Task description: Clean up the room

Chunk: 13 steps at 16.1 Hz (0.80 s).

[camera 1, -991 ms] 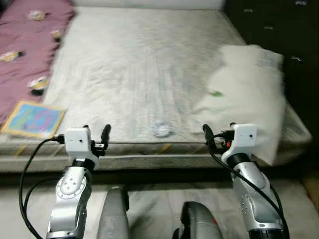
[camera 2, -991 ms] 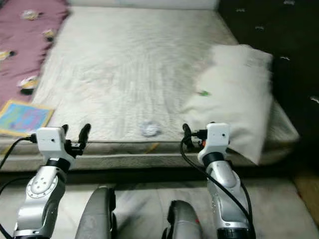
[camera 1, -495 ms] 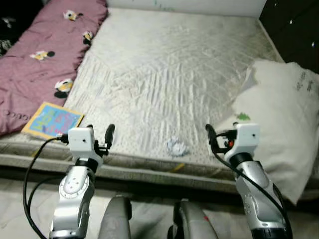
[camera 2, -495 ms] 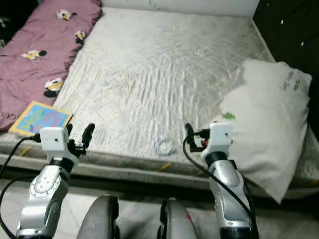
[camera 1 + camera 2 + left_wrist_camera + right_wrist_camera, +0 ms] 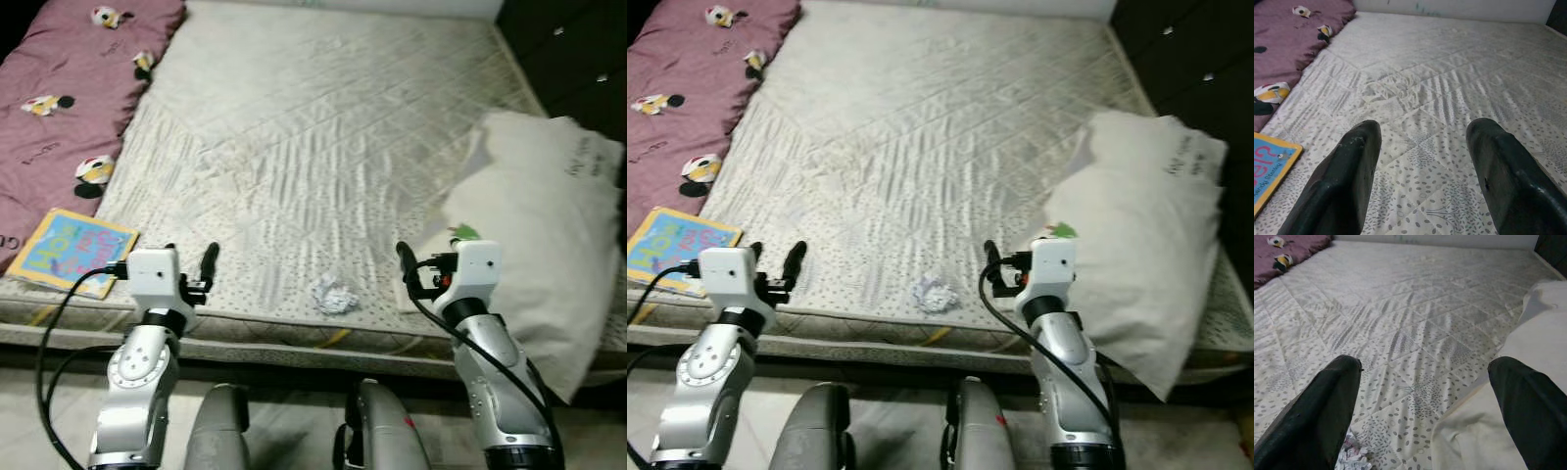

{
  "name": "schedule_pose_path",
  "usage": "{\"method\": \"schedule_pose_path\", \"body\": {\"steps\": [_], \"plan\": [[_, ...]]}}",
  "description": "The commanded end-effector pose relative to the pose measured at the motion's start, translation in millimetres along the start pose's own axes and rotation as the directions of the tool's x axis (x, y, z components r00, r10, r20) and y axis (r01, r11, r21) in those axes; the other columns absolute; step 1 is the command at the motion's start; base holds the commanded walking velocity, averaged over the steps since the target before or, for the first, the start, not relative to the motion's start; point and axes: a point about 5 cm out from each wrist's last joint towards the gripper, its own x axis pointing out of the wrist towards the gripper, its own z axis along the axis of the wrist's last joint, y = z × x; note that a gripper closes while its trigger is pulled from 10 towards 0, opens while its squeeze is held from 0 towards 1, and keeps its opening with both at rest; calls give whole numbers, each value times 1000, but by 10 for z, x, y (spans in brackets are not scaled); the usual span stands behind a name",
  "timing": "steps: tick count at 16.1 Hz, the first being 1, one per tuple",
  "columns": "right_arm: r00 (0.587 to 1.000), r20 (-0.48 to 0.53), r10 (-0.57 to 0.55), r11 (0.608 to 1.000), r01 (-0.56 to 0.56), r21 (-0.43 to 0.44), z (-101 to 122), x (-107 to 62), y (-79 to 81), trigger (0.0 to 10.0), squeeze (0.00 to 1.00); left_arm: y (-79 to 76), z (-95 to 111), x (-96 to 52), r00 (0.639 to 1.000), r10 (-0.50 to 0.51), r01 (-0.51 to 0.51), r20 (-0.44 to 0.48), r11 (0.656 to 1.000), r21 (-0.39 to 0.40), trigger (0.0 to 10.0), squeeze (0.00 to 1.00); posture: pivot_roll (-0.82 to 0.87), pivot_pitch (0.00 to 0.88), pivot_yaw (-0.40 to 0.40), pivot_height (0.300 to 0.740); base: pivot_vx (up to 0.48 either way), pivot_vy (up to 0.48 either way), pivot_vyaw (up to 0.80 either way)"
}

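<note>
Right wrist view shows the right gripper (image 5: 1425,406) spread wide and empty, like the left gripper (image 5: 1422,171), with the crumpled paper (image 5: 334,295) near the mattress's (image 5: 323,147) front edge, where a clumsy reach could knock it off

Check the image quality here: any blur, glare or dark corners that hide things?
Both eye views are sharp enough to read the quilting on the mattress and the crumpled paper, though the top right corner falls into darkness. In the wrist views the open black fingers sit close and soft, while the bedding beyond stays evenly lit, without glare.
</note>
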Motion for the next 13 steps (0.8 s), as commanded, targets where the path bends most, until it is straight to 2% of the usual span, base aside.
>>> {"method": "schedule_pose_path", "body": {"steps": [1, 6, 9, 11, 13], "plan": [[1000, 6, -4, 1000, 4, 1, 3, -12, -10, 10000, 0, 22, -38, -27, 1000, 9, -9, -22, 1000, 9, 10000, 0, 17, 118, -48, 606, 0, 0, 0], [1000, 0, 7, 1000, -7, 1, -13, -6, 9, 10000, 0, 46, -15, 8, 1000, 6, -6, -13, 999, 33, 10000, 0, 24, 114, -51, 561, 0, 0, 0], [1000, 3, -2, 1000, 2, -4, -7, 5, -3, 10000, 0, 28, -38, -1, 1000, 10, -9, -20, 999, 38, 10000, 0, 25, 113, -51, 561, 0, 0, 0], [1000, 7, -29, 999, 29, -24, -7, 21, -56, 10000, 0, 19, -59, -1, 999, 8, -5, -34, 998, 68, 10000, 0, 27, 115, -55, 561, 0, 0, 0], [1000, 9, -13, 997, 13, -74, -2, 30, -46, 10000, 0, 25, -62, 1, 999, 16, -14, -36, 998, 61, 10000, 0, 27, 114, -55, 561, 0, 0, 0]]}}
